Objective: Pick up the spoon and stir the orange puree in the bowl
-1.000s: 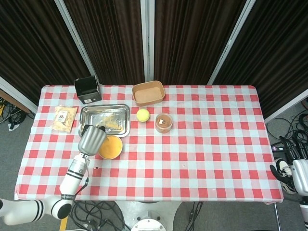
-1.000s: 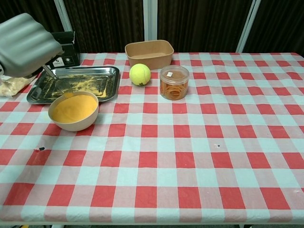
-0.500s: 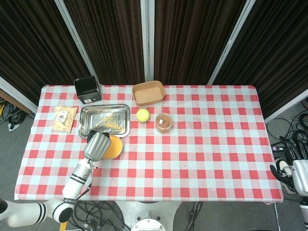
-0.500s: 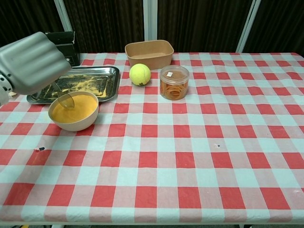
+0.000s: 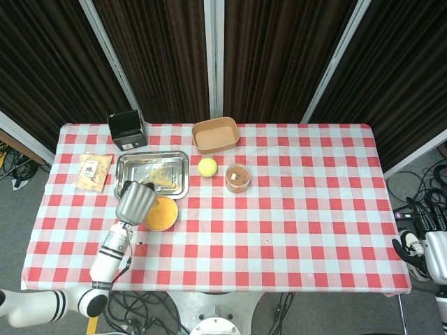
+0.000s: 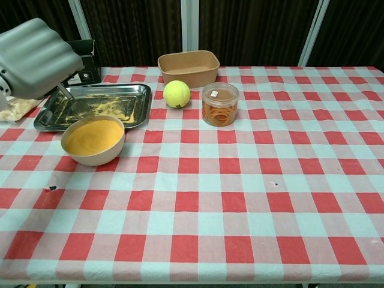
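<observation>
A beige bowl [image 6: 91, 156] of orange puree [image 6: 93, 136] stands on the checked table, front left; the head view shows the bowl [image 5: 161, 213] too. My left hand [image 6: 37, 57] hovers above and to the left of the bowl, gripping a thin metal spoon [image 6: 73, 101] that slants down to the right. The spoon's tip sits at the bowl's far rim, just above the puree. In the head view the left hand [image 5: 135, 202] covers the bowl's left edge. My right hand is at the head view's right edge.
A smeared metal tray [image 6: 129, 111] lies right behind the bowl. A tennis ball [image 6: 176, 93], a clear jar of orange bands [image 6: 219, 105], a brown paper box [image 6: 188, 66], a black box [image 5: 126, 130] and a snack bag [image 5: 93, 172] stand further back.
The left hand has moved the spoon's tip towards the bowl's middle and back to the bowl's far rim.
</observation>
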`<state>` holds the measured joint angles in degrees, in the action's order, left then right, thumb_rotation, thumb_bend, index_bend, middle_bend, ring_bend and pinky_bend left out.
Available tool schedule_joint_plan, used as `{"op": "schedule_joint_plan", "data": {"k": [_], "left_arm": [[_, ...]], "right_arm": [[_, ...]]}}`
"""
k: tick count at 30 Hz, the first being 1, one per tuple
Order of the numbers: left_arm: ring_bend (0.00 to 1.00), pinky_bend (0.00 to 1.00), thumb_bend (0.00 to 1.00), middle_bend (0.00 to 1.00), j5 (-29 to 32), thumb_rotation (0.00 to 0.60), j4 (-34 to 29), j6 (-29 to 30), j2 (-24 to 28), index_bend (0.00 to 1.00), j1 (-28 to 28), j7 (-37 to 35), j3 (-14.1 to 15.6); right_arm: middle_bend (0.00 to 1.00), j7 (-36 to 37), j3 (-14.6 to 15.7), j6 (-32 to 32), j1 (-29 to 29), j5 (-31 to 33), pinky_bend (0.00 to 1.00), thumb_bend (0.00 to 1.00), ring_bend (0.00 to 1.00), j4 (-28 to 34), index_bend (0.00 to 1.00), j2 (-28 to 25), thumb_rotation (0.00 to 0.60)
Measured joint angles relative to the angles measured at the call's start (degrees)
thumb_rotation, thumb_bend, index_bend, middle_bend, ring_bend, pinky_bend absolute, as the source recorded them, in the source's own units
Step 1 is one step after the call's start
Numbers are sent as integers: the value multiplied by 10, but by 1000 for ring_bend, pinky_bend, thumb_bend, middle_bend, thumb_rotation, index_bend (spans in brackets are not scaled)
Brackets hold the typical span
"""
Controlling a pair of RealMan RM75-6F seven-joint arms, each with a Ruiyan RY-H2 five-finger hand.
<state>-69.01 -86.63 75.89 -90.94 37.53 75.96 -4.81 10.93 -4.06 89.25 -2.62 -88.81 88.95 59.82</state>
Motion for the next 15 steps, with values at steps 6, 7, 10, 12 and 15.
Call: {"op": "schedule_joint_plan", "data": {"k": [6, 7, 10, 12, 15], "left_arm": [[927, 979, 448, 952, 13, 600, -6, -16, 14, 693, 2, -83, -26], [927, 979, 448, 952, 19, 600, -8, -23, 17, 693, 2, -103, -31], [928, 979, 448, 952, 45, 600, -12, -49, 28, 693, 4, -162, -50], [928, 979, 448, 952, 69, 600, -11, -71, 33, 693, 7, -199, -64], [927, 978, 447, 952, 125, 600, -3, -121, 39, 690, 13, -261, -90]], "right_arm": [[136, 1, -1, -2, -1, 2, 84, 236, 0, 0, 0, 0, 600], [135, 1, -1, -3, -1, 2, 84, 235, 0, -1, 0, 0, 600], [136, 1, -1, -6, -3, 3, 84, 236, 0, -1, 0, 0, 600], [136, 2, -1, -8, -4, 3, 84, 235, 0, -2, 0, 1, 600], [136, 1, -1, -10, -5, 4, 84, 235, 0, -2, 0, 1, 600]]}}
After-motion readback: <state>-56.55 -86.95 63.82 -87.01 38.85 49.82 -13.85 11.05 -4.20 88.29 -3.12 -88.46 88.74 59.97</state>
